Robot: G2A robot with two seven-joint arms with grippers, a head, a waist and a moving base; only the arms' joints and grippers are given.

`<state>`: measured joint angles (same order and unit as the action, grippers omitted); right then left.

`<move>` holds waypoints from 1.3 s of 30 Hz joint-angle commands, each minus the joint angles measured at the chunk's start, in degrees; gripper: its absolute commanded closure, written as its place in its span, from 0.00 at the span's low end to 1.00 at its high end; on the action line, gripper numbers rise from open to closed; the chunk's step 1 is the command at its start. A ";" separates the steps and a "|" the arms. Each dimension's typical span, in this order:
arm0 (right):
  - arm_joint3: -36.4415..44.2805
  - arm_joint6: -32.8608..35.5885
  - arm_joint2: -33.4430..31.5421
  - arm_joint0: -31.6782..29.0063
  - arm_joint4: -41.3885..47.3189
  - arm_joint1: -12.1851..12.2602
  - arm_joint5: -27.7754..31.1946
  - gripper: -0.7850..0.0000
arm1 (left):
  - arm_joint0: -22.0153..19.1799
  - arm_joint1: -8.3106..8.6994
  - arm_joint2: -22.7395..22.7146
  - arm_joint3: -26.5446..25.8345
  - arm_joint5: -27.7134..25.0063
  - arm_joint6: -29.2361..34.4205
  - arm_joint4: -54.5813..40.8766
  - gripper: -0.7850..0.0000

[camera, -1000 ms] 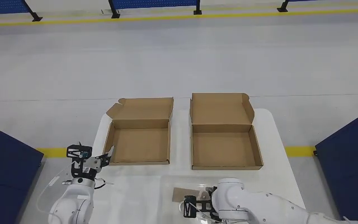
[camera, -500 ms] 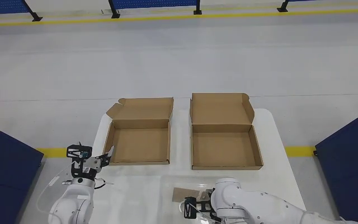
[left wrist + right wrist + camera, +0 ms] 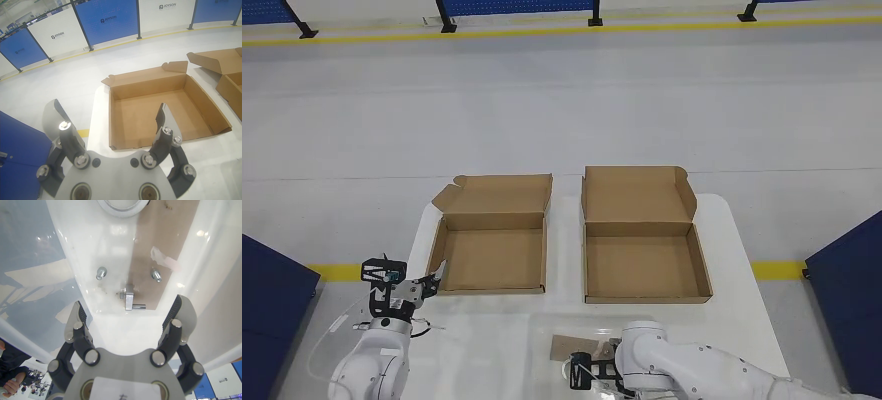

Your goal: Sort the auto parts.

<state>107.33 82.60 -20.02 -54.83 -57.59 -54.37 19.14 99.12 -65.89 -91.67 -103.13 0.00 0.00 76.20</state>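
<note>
A silver bracket with a pin (image 3: 130, 300) lies in a clear plastic tray at the edge of a brown cardboard sheet (image 3: 162, 234). One short bolt (image 3: 99, 273) lies on the bare tray floor beyond the bracket, and another bolt (image 3: 156, 275) lies on the sheet. My right gripper (image 3: 127, 311) hovers open just short of the bracket, holding nothing. In the top view the right gripper (image 3: 580, 372) is at the table's front edge beside the cardboard sheet (image 3: 564, 346). My left gripper (image 3: 109, 108) is open and empty, near the front left corner of the left box (image 3: 147, 85).
Two open cardboard boxes stand side by side at the back of the table: the left box (image 3: 492, 225) and the larger right box (image 3: 642, 230), both with nothing inside. The left gripper (image 3: 432, 278) is close to the table's left edge.
The right arm has lowered slightly at the front of the table. The left arm has kept still.
</note>
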 commanded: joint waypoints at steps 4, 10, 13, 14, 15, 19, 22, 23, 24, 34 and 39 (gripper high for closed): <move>-1.17 -2.60 -0.28 -1.01 -1.50 0.15 0.78 0.00 | 0.00 0.00 0.00 0.00 0.00 0.00 0.00 0.00; -0.46 -1.82 -0.68 -1.77 -2.27 0.23 1.14 0.36 | 0.00 0.00 0.00 0.00 0.00 0.00 0.00 0.00; -0.26 -1.71 -0.92 -2.16 -2.53 0.23 1.05 0.50 | 0.00 0.00 0.00 0.00 0.00 0.00 0.00 0.00; -0.22 -1.73 -1.00 -2.29 -2.59 0.22 1.04 0.51 | 0.00 0.00 0.00 0.00 0.00 0.00 0.00 0.00; -0.16 -1.79 -1.08 -2.41 -2.63 0.22 1.08 0.52 | 0.00 0.00 0.00 0.00 0.00 0.00 0.00 0.00; -0.05 -1.50 -1.41 -2.76 -2.92 0.19 1.17 0.54 | 0.00 0.00 0.00 0.00 0.00 0.00 0.00 0.00; 0.07 -1.27 -1.65 -2.99 -3.21 0.14 1.09 0.56 | 0.00 0.00 0.00 0.00 0.00 0.00 0.00 0.00; 0.07 -1.19 -1.75 -3.10 -3.27 0.13 0.94 0.57 | 0.00 0.00 0.00 0.00 0.00 0.00 0.00 0.00; 0.13 -1.11 -1.82 -3.18 -3.34 0.11 0.92 0.57 | 0.00 0.00 0.00 0.00 0.00 0.00 0.00 0.00; 0.06 -0.82 -2.33 -3.86 -4.02 -0.12 1.70 0.62 | 0.00 0.00 0.00 0.00 0.00 0.00 0.00 0.00; 0.12 -1.22 -2.37 -3.95 -4.79 -0.39 2.32 0.60 | 0.00 0.00 0.00 0.00 0.00 0.00 0.00 0.00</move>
<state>107.40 81.51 -22.38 -58.76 -62.15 -54.71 21.42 99.12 -65.89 -91.67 -103.13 0.00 0.00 76.20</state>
